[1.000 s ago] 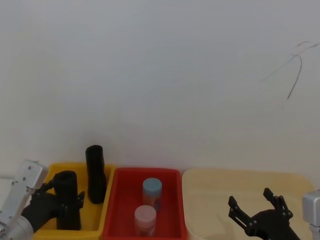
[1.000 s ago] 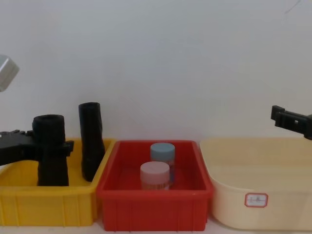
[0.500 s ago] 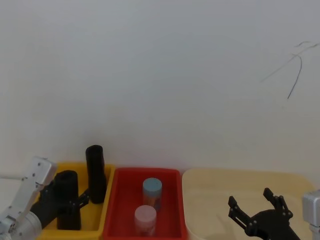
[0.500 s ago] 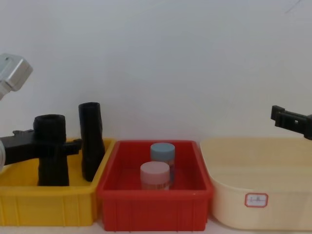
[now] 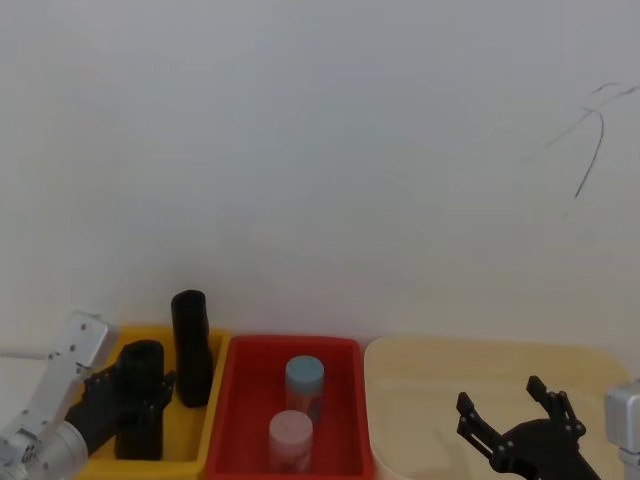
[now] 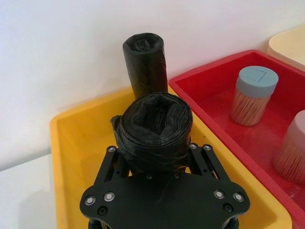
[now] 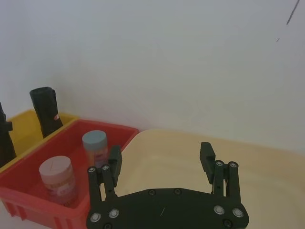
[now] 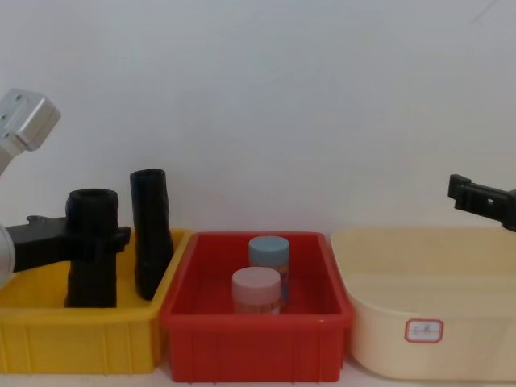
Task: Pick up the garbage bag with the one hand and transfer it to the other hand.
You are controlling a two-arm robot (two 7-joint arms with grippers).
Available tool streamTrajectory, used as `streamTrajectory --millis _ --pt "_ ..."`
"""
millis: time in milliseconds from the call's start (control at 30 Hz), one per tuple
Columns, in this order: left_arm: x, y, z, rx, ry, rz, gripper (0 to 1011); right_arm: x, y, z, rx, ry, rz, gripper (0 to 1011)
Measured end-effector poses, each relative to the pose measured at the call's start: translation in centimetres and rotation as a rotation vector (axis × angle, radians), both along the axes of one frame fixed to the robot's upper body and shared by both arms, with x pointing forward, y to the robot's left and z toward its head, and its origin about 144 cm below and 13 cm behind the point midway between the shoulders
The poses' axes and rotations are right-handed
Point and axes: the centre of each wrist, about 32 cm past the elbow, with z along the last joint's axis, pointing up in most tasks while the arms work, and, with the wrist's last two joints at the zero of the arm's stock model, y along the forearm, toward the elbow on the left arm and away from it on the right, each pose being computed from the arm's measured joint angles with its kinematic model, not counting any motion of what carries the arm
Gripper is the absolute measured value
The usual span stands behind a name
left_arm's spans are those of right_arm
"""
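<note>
Head view first. Look to 8 o'clock for the garbage bag (image 5: 140, 353), standing up in the yellow bin (image 5: 213, 420). See the left pincer (image 5: 135, 392) reaching in from 8 o'clock and closed around the fat roll, one finger on each side. Spot the thin black roll (image 5: 190, 345) just beside, at 1 o'clock from the bag. Find the right pincer (image 5: 505, 400) down at 5 o'clock over the cream tub (image 5: 420, 365), spread wide and holding nothing.

Left wrist view next. Shows the bag's crinkly top with a dent in the middle, squeezed between two black fingers (image 6: 112, 160). Looks light, soft outside and firm deeper in. Maybe a bit slippery too, being smooth plastic. Best held around the middle, as here, not by the loose end.

Then the right wrist view. Shows both fingers (image 7: 113, 164) far apart with only air between. Points toward the wall over the cream tub, with the red bin (image 7: 121, 130) and its two jars (image 7: 94, 143) off to the left.

Chest view last. Find the bag (image 8: 91, 205) at 9 o'clock, upright, with the left arm coming in flat from the 9 o'clock edge and gripping just above the roll's middle. No telling about the bottom, hidden by the bin's front wall. See the right pincer at 3 o'clock, level above the tub, well apart from the bag. Better to leave the top end free for that pincer to grab.
</note>
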Motion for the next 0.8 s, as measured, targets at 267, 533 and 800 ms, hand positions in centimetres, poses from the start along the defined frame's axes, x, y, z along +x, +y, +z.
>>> streamTrajectory --millis 267,533,800 --pt "-0.2 0.1 0.6 -0.004 -0.018 -0.036 429 0.0 0.0 0.0 0.0 0.0 0.0 1000" --pt "-0.4 0.2 2.6 -0.037 -0.06 -0.114 386 0.0 0.0 0.0 0.0 0.0 0.0 1000" --pt "-0.3 0.1 6.2 -0.075 -0.139 -0.218 371 0.0 0.0 0.0 0.0 0.0 0.005 1000"
